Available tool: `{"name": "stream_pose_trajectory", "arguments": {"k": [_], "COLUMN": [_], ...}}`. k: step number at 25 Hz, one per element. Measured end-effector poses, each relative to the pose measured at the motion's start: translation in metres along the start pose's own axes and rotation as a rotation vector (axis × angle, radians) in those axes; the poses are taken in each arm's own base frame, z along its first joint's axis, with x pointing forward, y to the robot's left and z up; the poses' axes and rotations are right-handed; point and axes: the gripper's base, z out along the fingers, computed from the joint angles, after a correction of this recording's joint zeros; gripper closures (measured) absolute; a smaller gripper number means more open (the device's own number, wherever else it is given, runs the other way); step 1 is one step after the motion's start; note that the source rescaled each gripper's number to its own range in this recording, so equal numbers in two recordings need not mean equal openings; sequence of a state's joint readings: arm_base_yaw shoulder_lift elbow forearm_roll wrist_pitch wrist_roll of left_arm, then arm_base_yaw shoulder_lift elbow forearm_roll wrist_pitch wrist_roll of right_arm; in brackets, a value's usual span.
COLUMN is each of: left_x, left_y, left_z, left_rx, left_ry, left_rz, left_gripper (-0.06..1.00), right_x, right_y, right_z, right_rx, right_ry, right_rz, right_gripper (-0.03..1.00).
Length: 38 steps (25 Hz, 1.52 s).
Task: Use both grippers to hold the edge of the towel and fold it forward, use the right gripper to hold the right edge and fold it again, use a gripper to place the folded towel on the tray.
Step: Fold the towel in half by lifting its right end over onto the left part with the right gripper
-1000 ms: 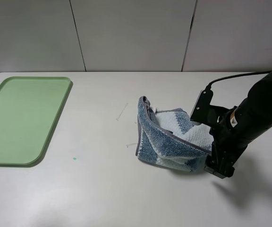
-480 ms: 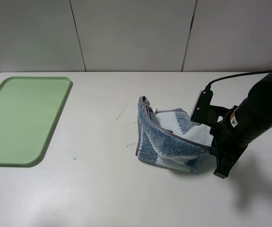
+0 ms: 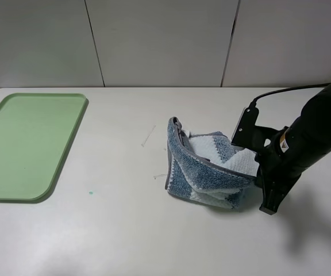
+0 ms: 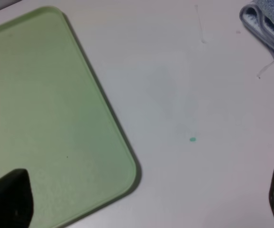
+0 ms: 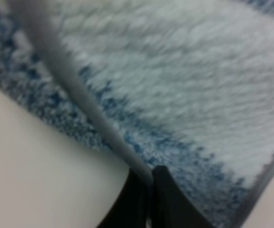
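The striped blue-grey and white towel (image 3: 208, 169) lies bunched and partly folded on the white table, right of centre. My right gripper (image 3: 266, 202) reaches down at the towel's right side. In the right wrist view the right gripper (image 5: 149, 178) is shut, its black fingertips pinching the grey hem (image 5: 80, 95) of the towel (image 5: 184, 71). The pale green tray (image 3: 27, 144) sits far left with nothing on it. My left gripper (image 4: 144, 197) is open above the tray's corner (image 4: 42, 109), with nothing between its fingers. A corner of the towel (image 4: 270, 23) shows there. The left arm is outside the exterior view.
A small green speck (image 3: 90, 193) marks the table between tray and towel, also visible as a speck (image 4: 192, 139) in the left wrist view. A thin thread (image 3: 149, 135) lies left of the towel. White wall panels stand behind the table's back edge.
The right gripper's jaws have closed from wide apart onto the towel's hem at its right side. The towel has barely shifted, and the tray is unchanged.
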<state>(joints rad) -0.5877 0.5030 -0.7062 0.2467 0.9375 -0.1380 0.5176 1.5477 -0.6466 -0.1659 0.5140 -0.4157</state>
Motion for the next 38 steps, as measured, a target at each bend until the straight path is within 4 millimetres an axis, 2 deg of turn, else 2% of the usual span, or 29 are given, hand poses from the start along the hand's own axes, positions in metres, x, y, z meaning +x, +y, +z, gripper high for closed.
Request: {"name": "stream_pose_trajectory", "arguments": {"k": [9, 26, 32, 38], "left_x": [0.000, 0.000, 0.000, 0.000], "left_y": [0.000, 0.000, 0.000, 0.000], "left_z": [0.000, 0.000, 0.000, 0.000], "left_rx": [0.000, 0.000, 0.000, 0.000], "left_ry": [0.000, 0.000, 0.000, 0.000], "left_rz": [0.000, 0.000, 0.000, 0.000], "left_gripper": [-0.06, -0.06, -0.06, -0.06], "right_x": [-0.025, -0.055, -0.071, -0.091], "right_y": [-0.019, -0.043, -0.034, -0.015], "right_z": [-0.020, -0.050, -0.058, -0.068], "right_rx": [0.044, 0.146, 0.175, 0.185], "right_ry": [-0.042, -0.119, -0.155, -0.227], "right_rz": [-0.007, -0.161, -0.266, -0.355], "right_gripper": [0.97, 0.97, 0.97, 0.97]}}
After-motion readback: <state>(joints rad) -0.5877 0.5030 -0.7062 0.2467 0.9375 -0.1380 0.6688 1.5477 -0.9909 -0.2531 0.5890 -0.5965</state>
